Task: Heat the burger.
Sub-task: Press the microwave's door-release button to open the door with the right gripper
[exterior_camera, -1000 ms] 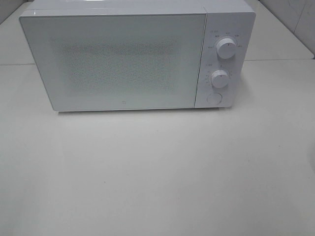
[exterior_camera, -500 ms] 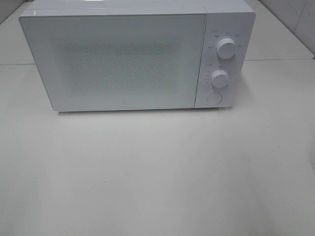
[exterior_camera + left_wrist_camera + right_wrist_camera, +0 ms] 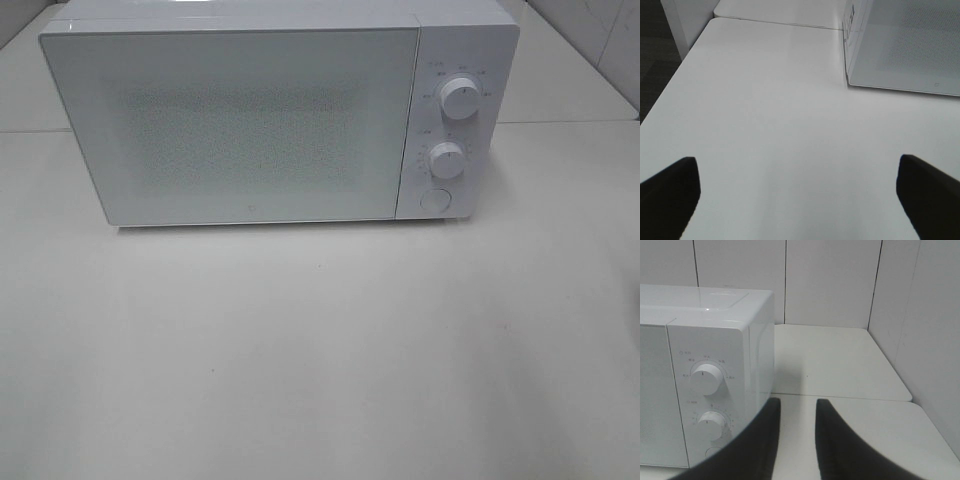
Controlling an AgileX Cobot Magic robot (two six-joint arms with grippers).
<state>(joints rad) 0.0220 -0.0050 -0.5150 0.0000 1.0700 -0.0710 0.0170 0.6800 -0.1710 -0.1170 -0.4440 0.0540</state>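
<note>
The burger is out of view in every frame. The white microwave point(image 3: 250, 120) stands at the back of the table with its door closed; its frosted window shows nothing inside. No gripper shows in the exterior high view. My left gripper point(image 3: 796, 165) hovers over bare table to the left of the microwave point(image 3: 905, 45), fingers wide apart and empty. My right gripper point(image 3: 797, 402) is beside the microwave's point(image 3: 705, 365) control panel, to its right; its fingers stand a narrow gap apart with nothing between them.
The microwave's panel has an upper knob point(image 3: 459, 98), a lower knob point(image 3: 447, 160) and a round button point(image 3: 434, 199). The white table point(image 3: 320, 350) stretches in front of it. Wall panels point(image 3: 830, 285) rise behind and to the right.
</note>
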